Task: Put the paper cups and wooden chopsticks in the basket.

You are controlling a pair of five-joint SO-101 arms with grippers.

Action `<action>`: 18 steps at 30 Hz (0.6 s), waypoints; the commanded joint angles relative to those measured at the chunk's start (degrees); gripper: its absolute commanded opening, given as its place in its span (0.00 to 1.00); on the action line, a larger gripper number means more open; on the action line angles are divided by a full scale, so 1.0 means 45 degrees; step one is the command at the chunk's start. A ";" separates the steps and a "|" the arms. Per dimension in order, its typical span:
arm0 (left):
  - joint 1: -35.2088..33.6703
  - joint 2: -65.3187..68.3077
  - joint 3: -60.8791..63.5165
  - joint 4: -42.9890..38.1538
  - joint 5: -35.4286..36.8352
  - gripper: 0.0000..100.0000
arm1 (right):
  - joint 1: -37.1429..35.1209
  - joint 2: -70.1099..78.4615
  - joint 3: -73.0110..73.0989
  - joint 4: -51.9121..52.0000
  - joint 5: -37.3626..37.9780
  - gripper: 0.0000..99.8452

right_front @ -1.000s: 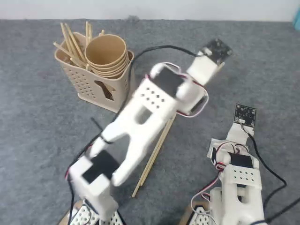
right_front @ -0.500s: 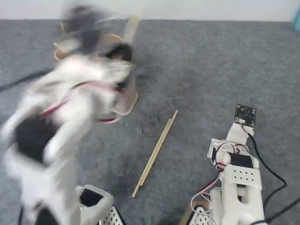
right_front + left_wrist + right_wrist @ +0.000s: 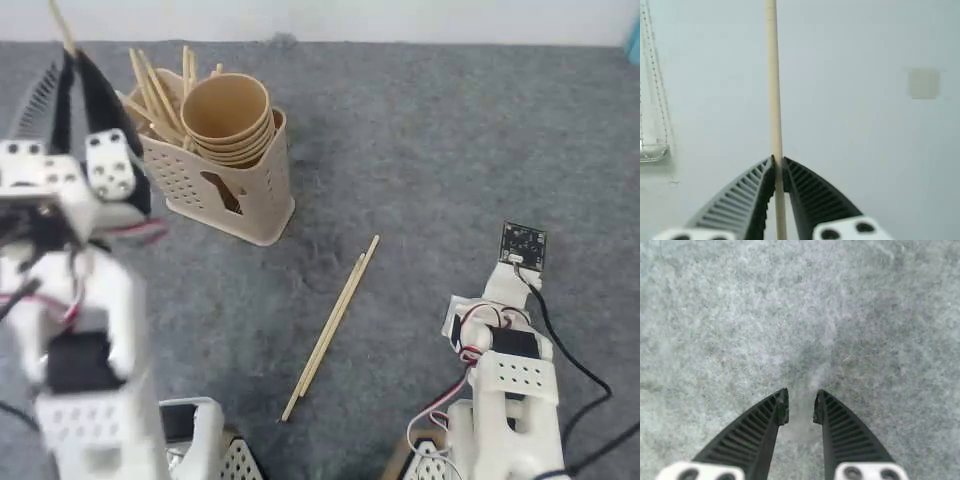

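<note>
Swung left of the basket (image 3: pixel 232 208), left arm (image 3: pixel 88 300) stands upright, its tool (image 3: pixel 778 161) clamping a chopstick (image 3: pixel 771 75) skyward.

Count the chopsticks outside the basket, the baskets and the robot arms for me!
Chopsticks outside the basket: 3 (2 lying loose, 1 chopstick in the left gripper)
Baskets: 1
Robot arms: 2
Total: 6

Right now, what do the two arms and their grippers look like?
The left arm and right arm are white blocky plastic with black motor sections, perforated panels and red wires. The left gripper and right gripper have black, ribbed, tapering fingers.
</note>
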 commanded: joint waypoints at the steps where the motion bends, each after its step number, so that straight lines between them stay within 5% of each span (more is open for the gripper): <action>1: -0.0488 0.0723 0.2706 -0.4415 -0.0039 0.01 | 0.0186 -0.0283 -0.0020 -0.0264 0.0176 0.09; 13: -0.0567 0.8147 0.3057 -1.0178 0.0020 0.01 | 0.0186 -0.0264 -0.0020 -0.0264 0.0176 0.09; 18: -0.0645 1.0159 0.3077 -1.0882 0.0020 0.01 | 0.0186 -0.0264 -0.0020 -0.0264 0.0176 0.09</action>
